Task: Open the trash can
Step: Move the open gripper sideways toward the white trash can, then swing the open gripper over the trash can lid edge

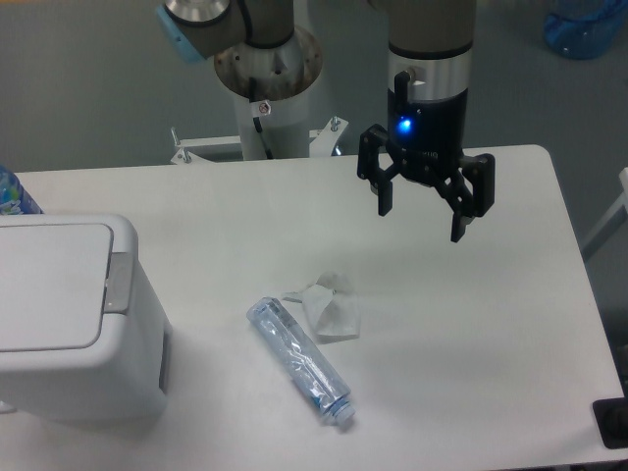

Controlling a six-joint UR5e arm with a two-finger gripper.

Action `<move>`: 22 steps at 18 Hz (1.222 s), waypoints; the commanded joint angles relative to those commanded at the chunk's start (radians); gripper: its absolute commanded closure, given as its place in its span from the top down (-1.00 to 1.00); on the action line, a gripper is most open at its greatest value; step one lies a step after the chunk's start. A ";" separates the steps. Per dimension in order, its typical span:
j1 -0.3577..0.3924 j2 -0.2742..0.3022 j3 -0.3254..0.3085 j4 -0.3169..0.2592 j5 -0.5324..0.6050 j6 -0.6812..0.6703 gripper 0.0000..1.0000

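The trash can [74, 314] is a large boxy white bin at the left edge of the table. Its flat white lid [49, 285] lies shut, with a grey hinge strip [119, 283] on its right side. My gripper [424, 218] hangs above the table's far right part, well to the right of the can. Its black fingers are spread open and hold nothing. A blue light glows on its body.
A crushed clear plastic bottle [299, 361] lies on the table to the right of the can. A crumpled white tissue [329, 306] lies just beyond it. The arm's base [267, 74] stands behind the table's far edge. A blue object [12, 194] shows behind the can.
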 joint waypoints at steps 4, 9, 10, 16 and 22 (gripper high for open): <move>-0.006 -0.002 -0.002 0.028 -0.070 -0.024 1.00; -0.009 -0.005 -0.002 0.043 -0.077 -0.112 1.00; -0.009 -0.006 -0.002 0.043 -0.077 -0.120 1.00; -0.034 -0.009 -0.003 0.070 -0.084 -0.214 1.00; -0.110 -0.029 -0.006 0.149 -0.081 -0.434 1.00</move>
